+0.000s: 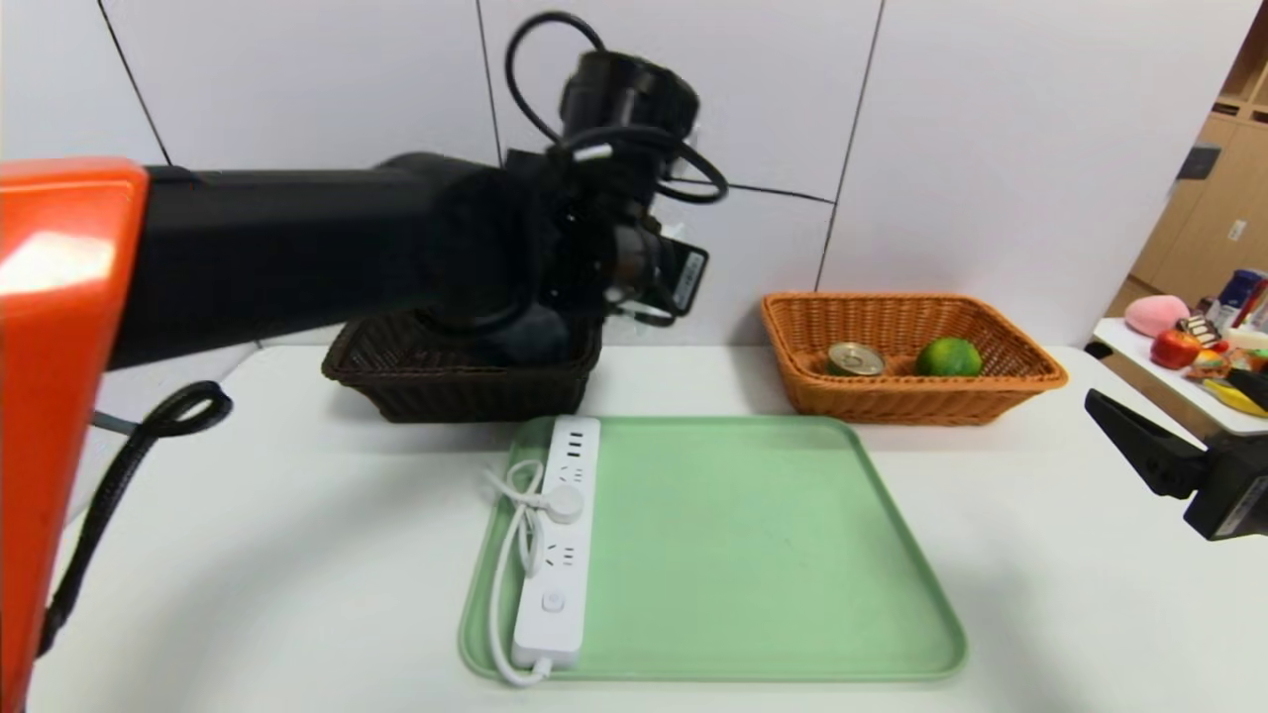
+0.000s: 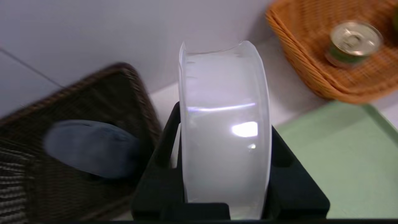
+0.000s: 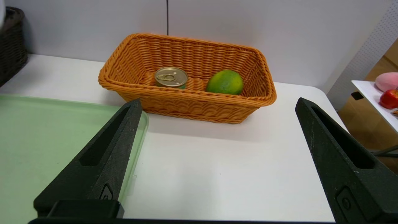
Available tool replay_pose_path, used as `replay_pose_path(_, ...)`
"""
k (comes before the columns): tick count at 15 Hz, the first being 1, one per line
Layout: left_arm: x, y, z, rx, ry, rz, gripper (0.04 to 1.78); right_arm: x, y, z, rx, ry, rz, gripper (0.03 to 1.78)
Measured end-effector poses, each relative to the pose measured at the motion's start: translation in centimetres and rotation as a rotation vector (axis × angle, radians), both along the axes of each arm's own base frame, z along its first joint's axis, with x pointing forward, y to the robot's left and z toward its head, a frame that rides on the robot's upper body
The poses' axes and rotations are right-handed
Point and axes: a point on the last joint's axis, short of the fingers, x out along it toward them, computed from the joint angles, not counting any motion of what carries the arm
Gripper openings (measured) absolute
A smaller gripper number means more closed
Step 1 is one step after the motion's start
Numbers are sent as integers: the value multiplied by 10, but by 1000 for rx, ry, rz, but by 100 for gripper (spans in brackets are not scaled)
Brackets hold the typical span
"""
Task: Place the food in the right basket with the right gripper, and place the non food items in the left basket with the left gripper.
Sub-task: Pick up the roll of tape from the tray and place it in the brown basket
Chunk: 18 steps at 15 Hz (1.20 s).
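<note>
Left pincer point(image 2: 224, 186) pinching tape roll point(image 2: 224, 124) on edge, near dark basket point(image 2: 130, 93) (towel point(image 2: 90, 149) already inside), set for drop. Right pincer point(image 3: 217, 161) spread, parked by counter's right edge: fruit point(image 3: 224, 82), tin point(image 3: 171, 77) sit in orange basket point(image 3: 186, 105). Power strip point(image 1: 557, 535) remains on tray point(image 1: 753, 555).

tray point(image 1: 753, 555): pale green | power strip point(image 1: 560, 540): white | right basket point(image 3: 192, 105): orange weave | left basket point(image 1: 446, 391): dark brown weave | fruit point(image 3: 224, 82): green

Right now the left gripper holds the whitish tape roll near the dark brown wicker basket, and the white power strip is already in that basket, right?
Not quite. The white power strip is on the pale green tray, per the head view. The left gripper does hold the whitish tape roll near the dark brown wicker basket.
</note>
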Motion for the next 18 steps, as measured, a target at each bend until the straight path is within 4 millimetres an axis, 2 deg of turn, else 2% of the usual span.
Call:
replay_pose_path(4, 28, 76, 47, -46, -225, 160, 59, -1, 0, 3, 2, -23, 26, 170)
replay_pose_path(6, 37, 105, 48, -60, -272, 221, 59, -3, 0, 5, 3, -31, 25, 170)
replay_pose_path(9, 55, 153, 18, -37, -270, 313, 59, -6, 0, 6, 3, -41, 24, 170)
replay_pose_path(13, 65, 189, -30, -7, -233, 382, 59, -10, -1, 6, -1, -50, 23, 170)
replay_pose_path(18, 85, 200, -69, -10, -183, 411, 59, -13, -1, 5, -1, -51, 25, 170)
